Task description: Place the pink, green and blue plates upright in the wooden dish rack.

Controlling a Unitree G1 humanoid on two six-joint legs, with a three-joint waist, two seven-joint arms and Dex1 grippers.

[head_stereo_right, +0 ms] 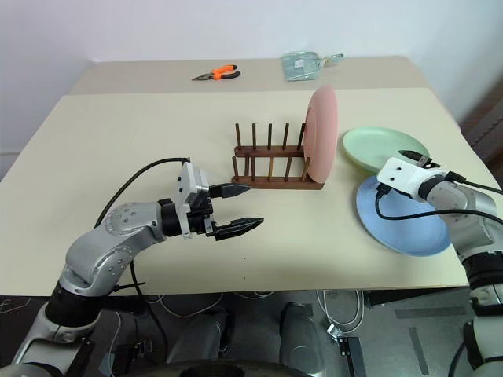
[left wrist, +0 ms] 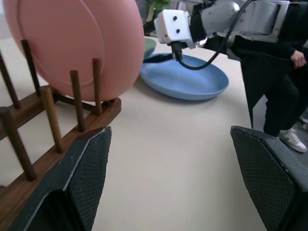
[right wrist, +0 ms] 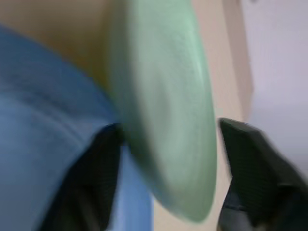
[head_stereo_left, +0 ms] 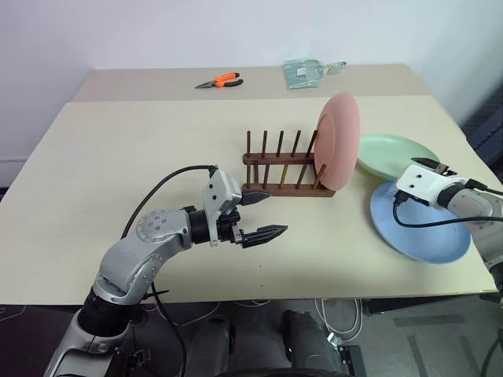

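Right end effector point(head_stereo_left: 428, 166) sits over the near rim of the green plate point(head_stereo_left: 395, 153), where that plate overlaps the blue plate point(head_stereo_left: 416, 224). In the right wrist view its two fingers point(right wrist: 98, 168) stand apart with the green rim between them, not yet pinched; it holds nothing. To do this grasp well, the fingers should probably straddle the green rim alone, one above and one sliding under, without catching the blue plate beneath, then close firmly before any lift. Left end effector point(head_stereo_left: 263, 214) hovers spread wide and empty, just in front of the wooden dish rack point(head_stereo_left: 284, 169). The pink plate point(head_stereo_left: 339, 140) already stands upright in the rack's right-end slot. Green and blue plates lie flat on the worktop point(head_stereo_left: 141, 149), right of the rack.
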